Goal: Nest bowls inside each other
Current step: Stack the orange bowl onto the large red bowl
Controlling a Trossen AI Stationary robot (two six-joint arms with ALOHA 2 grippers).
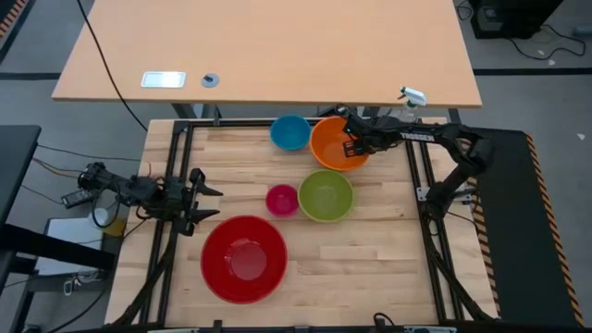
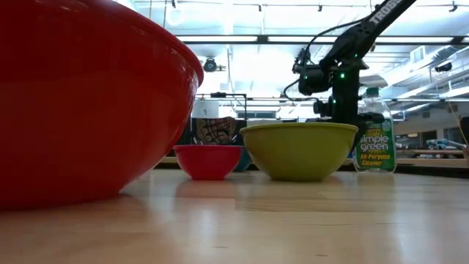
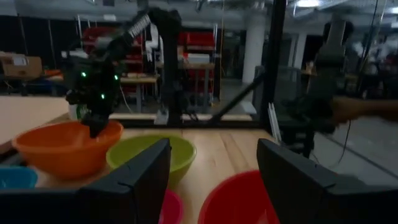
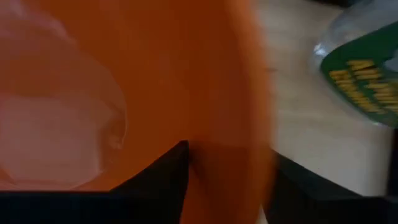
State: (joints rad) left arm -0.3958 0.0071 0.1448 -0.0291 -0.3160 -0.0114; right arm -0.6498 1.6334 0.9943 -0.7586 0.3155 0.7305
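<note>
Five bowls stand upright on their bases on the wooden table. The blue bowl (image 1: 289, 132) and the orange bowl (image 1: 338, 143) are at the far side. The pink bowl (image 1: 281, 200) and the lime green bowl (image 1: 326, 196) are in the middle, and the big red bowl (image 1: 244, 259) is near the front. My right gripper (image 4: 230, 174) points steeply down over the orange bowl's right rim, open. One finger (image 4: 168, 171) is inside the bowl and the other is outside. My left gripper (image 1: 211, 203) waits open at the table's left edge. My right gripper comes from above, slanting, and straddles the orange bowl's rim (image 4: 258, 149) on the side toward the spray bottle. The blur keeps me from telling whether either finger touches the rim. The bowl sits on the table.
A green spray bottle (image 1: 412, 97) stands just beyond the orange bowl at the far right, close to my right arm. A black frame borders the table. Bare wood lies at the near right.
</note>
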